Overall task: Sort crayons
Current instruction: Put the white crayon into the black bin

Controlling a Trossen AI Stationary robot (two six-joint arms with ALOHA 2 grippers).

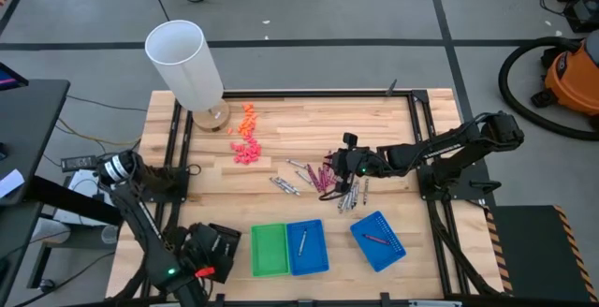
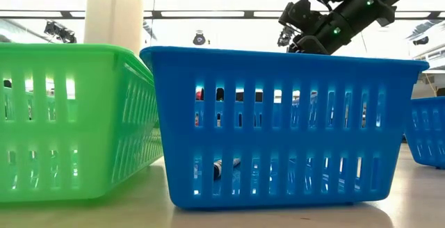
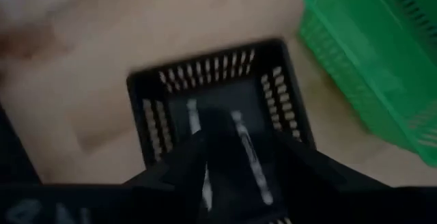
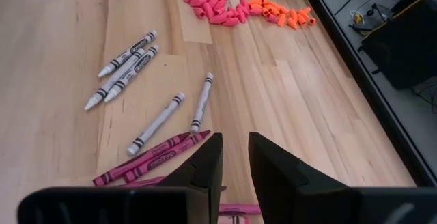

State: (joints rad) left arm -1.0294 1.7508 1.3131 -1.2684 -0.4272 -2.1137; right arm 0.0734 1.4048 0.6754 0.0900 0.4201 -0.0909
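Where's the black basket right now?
In the high view, the black basket sits at the table's front left corner, just left of the green basket, directly under the left claw.

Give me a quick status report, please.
Left tool over black slotted basket, silver-grey crayons inside. Right tool nearly closed, above loose magenta crayons. Nothing blocking.

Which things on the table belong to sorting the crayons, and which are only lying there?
For the job:
- loose crayons mid-table
- green tray
- two blue trays
- black tray under the left gripper
- right gripper above the crayons

Only lying there:
- orange and pink bits
- white cylinder
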